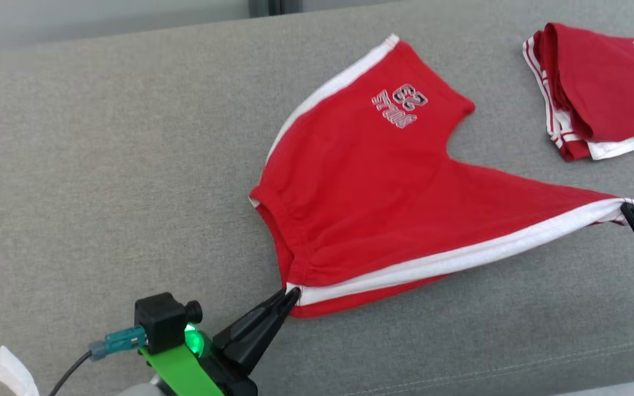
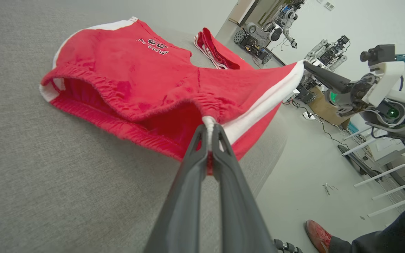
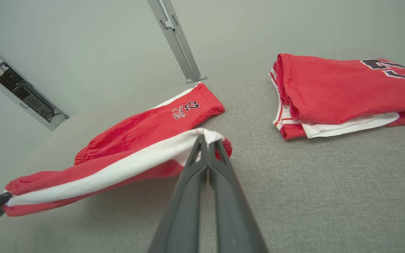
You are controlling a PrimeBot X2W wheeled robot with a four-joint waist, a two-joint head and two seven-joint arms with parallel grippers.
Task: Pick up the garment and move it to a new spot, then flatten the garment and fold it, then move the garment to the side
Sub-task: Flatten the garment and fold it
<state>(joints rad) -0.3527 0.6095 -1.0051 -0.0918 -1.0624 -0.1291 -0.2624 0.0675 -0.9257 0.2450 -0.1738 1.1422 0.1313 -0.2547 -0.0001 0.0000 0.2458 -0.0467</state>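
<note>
From my head, I am pinching the red shorts (image 1: 383, 203) at both ends of one white stripe (image 1: 460, 256). My left gripper (image 1: 293, 294) is clamping shut on the waistband (image 1: 281, 220) corner at seven o'clock of the cloth. My right gripper (image 1: 628, 209) is clamping shut on the leg hem (image 1: 608, 206) at four o'clock. The shorts are lying in the middle of the grey cushion (image 1: 102, 165), and a folded jersey (image 1: 597, 88) is sitting well apart at two o'clock.

Along my left fingers (image 2: 195, 154), bunched elastic and stripe are squeezing out between closed tips. The waist is gaping open, with its far side sagging onto the cushion.

Along my right fingers (image 3: 220, 158), the hem corner is sitting in closed tips, and the stripe is running off toward eight o'clock.

I am judging the shorts light, limp and slightly stretchy, not fragile. They are drooping wherever I am not holding them. The doubled seams at the waistband and hem corners look like the surest holds, with the stripe kept taut between them.
</note>
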